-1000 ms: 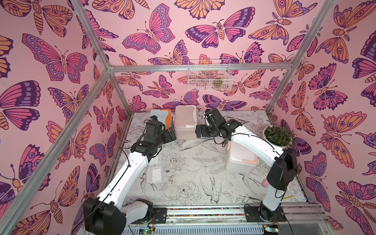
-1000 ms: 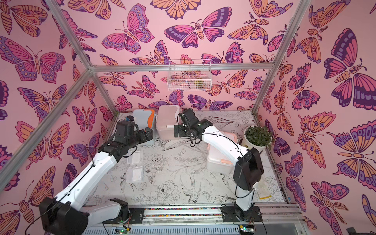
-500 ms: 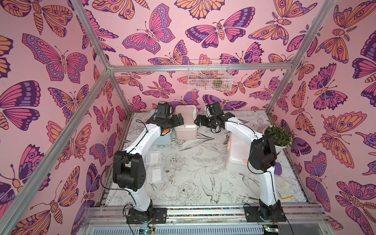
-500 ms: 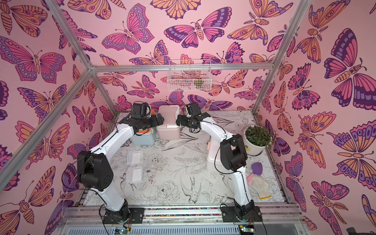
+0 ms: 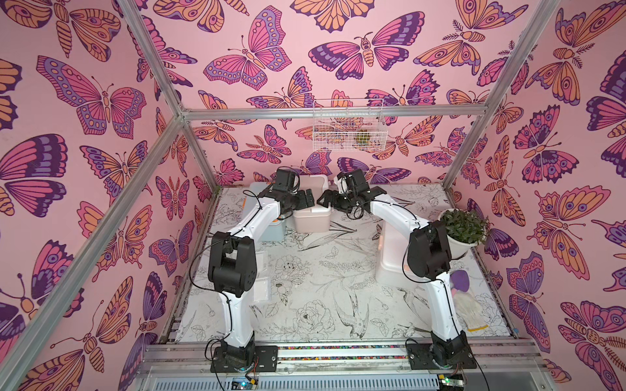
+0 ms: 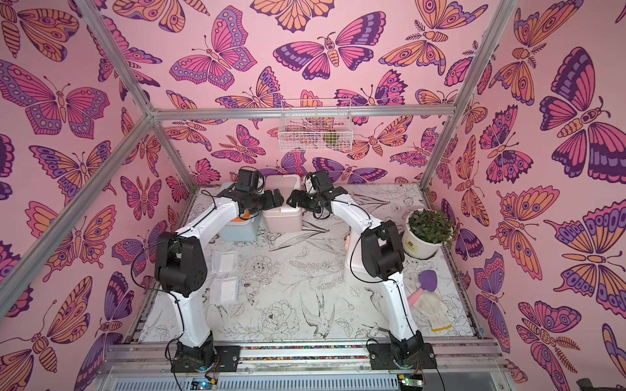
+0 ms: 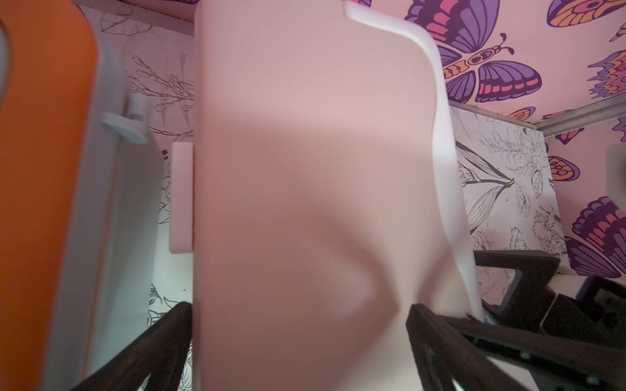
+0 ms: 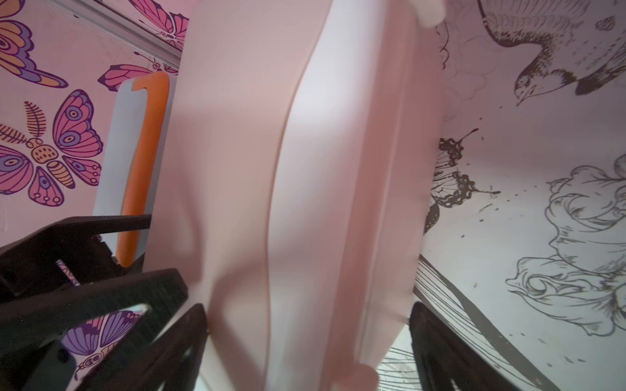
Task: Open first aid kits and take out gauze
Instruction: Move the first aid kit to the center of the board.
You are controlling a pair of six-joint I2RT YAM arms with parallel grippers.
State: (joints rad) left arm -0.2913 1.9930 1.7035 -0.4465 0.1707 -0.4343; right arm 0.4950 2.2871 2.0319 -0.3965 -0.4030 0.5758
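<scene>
The beige-pink first aid kit (image 5: 311, 220) (image 6: 283, 220) stands at the back of the table. My left gripper (image 5: 307, 199) (image 6: 276, 199) and right gripper (image 5: 323, 199) (image 6: 293, 199) face each other over its top. In the left wrist view the left gripper (image 7: 299, 308) is open, with the kit (image 7: 305, 152) between its fingers. In the right wrist view the right gripper (image 8: 308, 306) is also open astride the kit (image 8: 271, 169). The blue-grey kit (image 5: 274, 232) (image 7: 44, 169) stands to its left. The white kit (image 5: 389, 257) is half hidden behind my right arm. Two gauze packets (image 6: 224, 262) (image 6: 223, 290) lie front left.
A potted plant (image 5: 464, 230) stands at the right edge. A white glove (image 5: 471, 311) and a purple item (image 5: 460, 281) lie in front of it. A wire basket (image 5: 349, 125) hangs on the back wall above the kits.
Both grippers have come from the sides of the kits to meet over the beige-pink kit. The right jaws have narrowed a little.
</scene>
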